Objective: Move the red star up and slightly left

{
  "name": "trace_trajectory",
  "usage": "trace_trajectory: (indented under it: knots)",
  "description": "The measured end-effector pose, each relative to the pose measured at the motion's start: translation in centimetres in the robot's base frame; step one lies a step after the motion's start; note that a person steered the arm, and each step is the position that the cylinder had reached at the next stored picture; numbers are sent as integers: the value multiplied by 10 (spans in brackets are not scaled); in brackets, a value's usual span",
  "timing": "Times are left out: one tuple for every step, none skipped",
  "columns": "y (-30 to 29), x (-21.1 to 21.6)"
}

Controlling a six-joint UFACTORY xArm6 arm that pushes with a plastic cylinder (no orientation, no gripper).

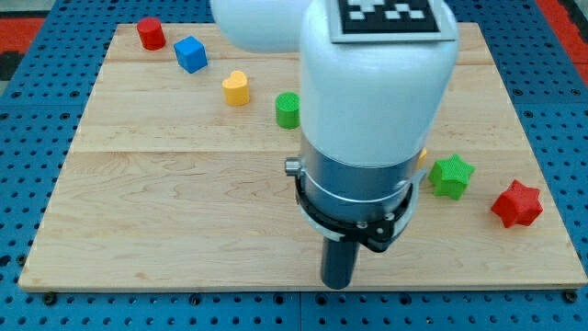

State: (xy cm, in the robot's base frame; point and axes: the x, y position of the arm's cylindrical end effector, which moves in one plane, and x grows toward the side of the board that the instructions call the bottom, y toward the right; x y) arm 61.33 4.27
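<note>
Where the desk [138, 221] meets the view's bottom edge, my tip [337, 284] rests on bare wood, well left of the red star [516, 204]. No fingers exist on this rod, so none are spread or pinching. Just up-left of the star sits the green star [451, 176]. Farther back, a green block [288, 110], yellow block [236, 88], blue cube [191, 54] and red cylinder [151, 34] trail toward the top left.

A lab: wooden board [138, 184] on blue pegboard bench [37, 110].
</note>
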Motion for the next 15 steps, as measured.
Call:
trace_trajectory:
  knots:
    - [15,0]
    - [31,4]
    - [48,4]
    - [73,-10]
    - [157,-14]
    - [194,-18]
    - [208,-36]
    - [216,-59]
    - [216,-62]
    - [216,-67]
    - [216,-68]
    - [216,-69]
    - [218,-69]
    - [228,-73]
    - [231,-76]
